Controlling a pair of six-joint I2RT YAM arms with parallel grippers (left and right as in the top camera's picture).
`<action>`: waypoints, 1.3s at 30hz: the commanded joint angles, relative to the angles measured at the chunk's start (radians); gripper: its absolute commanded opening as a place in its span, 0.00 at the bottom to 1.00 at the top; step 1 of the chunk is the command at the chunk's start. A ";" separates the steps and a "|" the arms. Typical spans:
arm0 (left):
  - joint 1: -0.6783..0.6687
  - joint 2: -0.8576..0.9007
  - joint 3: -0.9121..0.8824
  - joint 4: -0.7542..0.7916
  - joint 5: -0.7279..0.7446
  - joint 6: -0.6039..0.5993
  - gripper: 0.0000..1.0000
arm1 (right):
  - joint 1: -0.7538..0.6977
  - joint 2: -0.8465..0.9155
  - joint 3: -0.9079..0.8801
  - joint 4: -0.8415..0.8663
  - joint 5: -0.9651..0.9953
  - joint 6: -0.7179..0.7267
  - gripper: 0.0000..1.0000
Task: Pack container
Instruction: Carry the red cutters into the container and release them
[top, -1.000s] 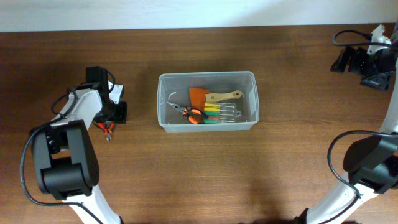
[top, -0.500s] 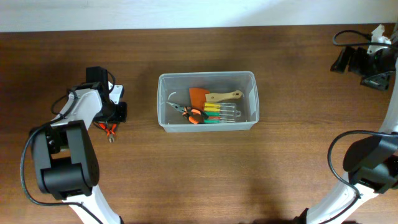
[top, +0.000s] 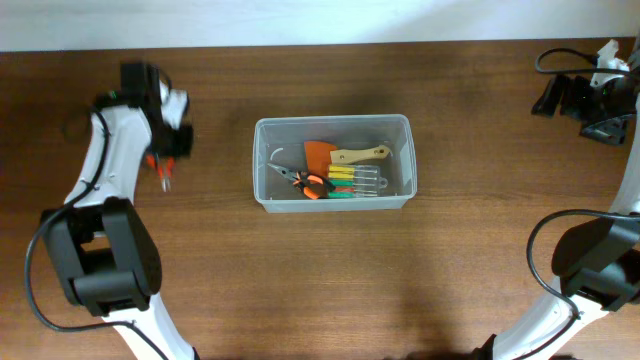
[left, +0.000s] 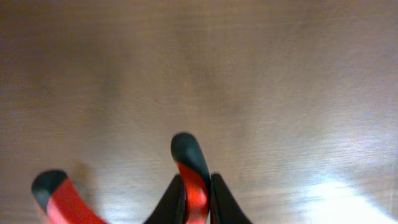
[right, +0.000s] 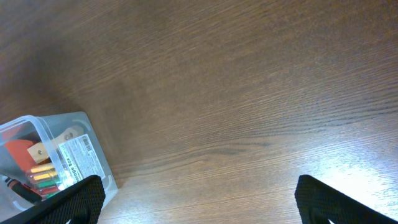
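Left gripper (top: 163, 150), upper left of overhead frame, clamped on red-handled pliers (left: 194, 183); right gripper (right: 199, 205) spread wide, holding nothing; container (top: 330, 119) mid-frame, tools (top: 340, 175) inside

Brown wood-grain table (left: 280, 93), smooth, with a soft sheen and glare. Translucent smooth plastic container (top: 332, 203) with a paper label (right: 78, 158). Smooth red, black-tipped coating on pliers (left: 193, 179) handles. Pale bare-wood brush handle (top: 362, 154).
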 joint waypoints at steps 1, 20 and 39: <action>-0.064 -0.043 0.193 -0.055 0.077 0.153 0.02 | 0.005 0.011 0.006 0.003 -0.012 0.006 0.98; -0.522 0.101 0.320 -0.079 0.156 0.779 0.02 | 0.005 0.011 0.006 0.003 -0.011 0.006 0.99; -0.535 0.198 0.348 -0.204 0.153 0.727 0.31 | 0.005 0.011 0.006 0.003 -0.011 0.006 0.98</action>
